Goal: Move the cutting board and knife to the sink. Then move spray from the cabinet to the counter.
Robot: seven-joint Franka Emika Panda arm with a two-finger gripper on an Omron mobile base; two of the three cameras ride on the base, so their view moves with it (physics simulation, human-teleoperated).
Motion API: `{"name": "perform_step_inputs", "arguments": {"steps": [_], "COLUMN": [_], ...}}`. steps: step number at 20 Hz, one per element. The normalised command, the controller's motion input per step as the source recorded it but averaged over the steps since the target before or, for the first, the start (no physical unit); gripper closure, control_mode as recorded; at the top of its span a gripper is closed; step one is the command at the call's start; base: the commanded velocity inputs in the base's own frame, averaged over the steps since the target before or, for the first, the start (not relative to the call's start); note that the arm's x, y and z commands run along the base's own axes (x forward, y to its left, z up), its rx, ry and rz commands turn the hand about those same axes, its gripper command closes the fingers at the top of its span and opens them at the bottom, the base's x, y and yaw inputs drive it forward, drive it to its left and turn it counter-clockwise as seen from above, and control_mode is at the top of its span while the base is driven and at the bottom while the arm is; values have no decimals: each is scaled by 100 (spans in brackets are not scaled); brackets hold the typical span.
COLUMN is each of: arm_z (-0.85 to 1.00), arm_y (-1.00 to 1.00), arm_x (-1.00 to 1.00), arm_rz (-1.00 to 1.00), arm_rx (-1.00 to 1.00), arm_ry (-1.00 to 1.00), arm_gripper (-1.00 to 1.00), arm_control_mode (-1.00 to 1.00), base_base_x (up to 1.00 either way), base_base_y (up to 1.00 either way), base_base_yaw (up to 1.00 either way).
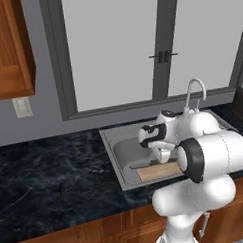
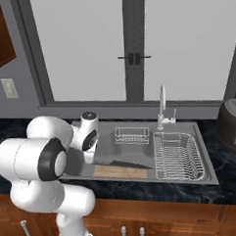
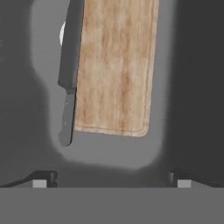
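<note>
Knife and cutting board lie in sink below the wide-open, empty tool

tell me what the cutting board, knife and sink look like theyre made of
Cutting board: wood, going by its light tan streaky grain, matte.
Knife: dark grey blade and grey handle, probably metal; the handle's material is unclear.
Sink: flat grey basin, likely brushed steel.

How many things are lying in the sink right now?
4: the cutting board along the basin's front edge, the knife lying beside it, a small wire basket at the back, and a wire dish rack on the right. The arm may hide more.
</note>
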Motion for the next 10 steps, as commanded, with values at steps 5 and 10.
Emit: {"name": "perform_step_inputs", "arguments": {"steps": [5, 10], "arm_z": [37, 40], "arm_y": [-5, 0], "arm_x": [-46, -40], "arm_rz": [42, 41], "arm_rx": [-3, -3], "arm_ry": [-17, -5], "arm_gripper": [-100, -100], "arm_control_mode": [-100, -100], "base_base_x": [0, 0], "base_base_y": [0, 0], "base_base_yaw": [0, 0]}}
